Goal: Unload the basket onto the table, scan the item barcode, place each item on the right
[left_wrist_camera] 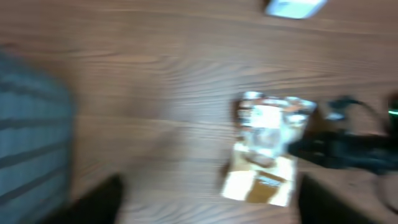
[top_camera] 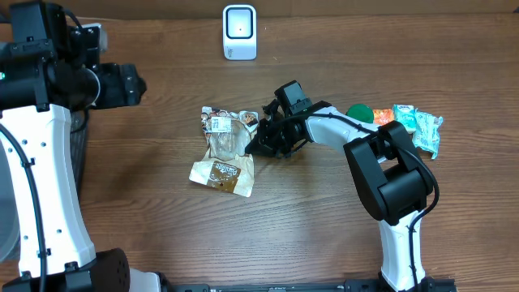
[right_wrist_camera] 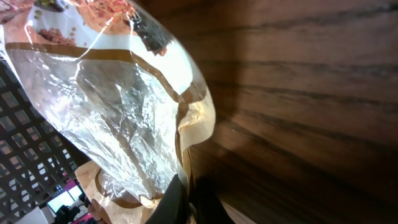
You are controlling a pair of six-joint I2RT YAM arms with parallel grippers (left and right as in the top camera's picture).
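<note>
Grasp step: pinching bag (top_camera: 223,150) edge with right pincer (right_wrist_camera: 183,202); left pincer (left_wrist_camera: 208,205) blurred, seemingly spread, empty. Next, likely: bring left pincer to bag on tabletop (top_camera: 146,211), present it to scanner (top_camera: 239,32).

You are seeing the right pincer (top_camera: 253,146) reaching over the table (top_camera: 146,211), its tips touching the edge of the snack bag (top_camera: 220,150) lying just ahead of them. The white scanner (top_camera: 239,32) is standing well off to its side; small packets (top_camera: 418,126) are lying behind it.
</note>
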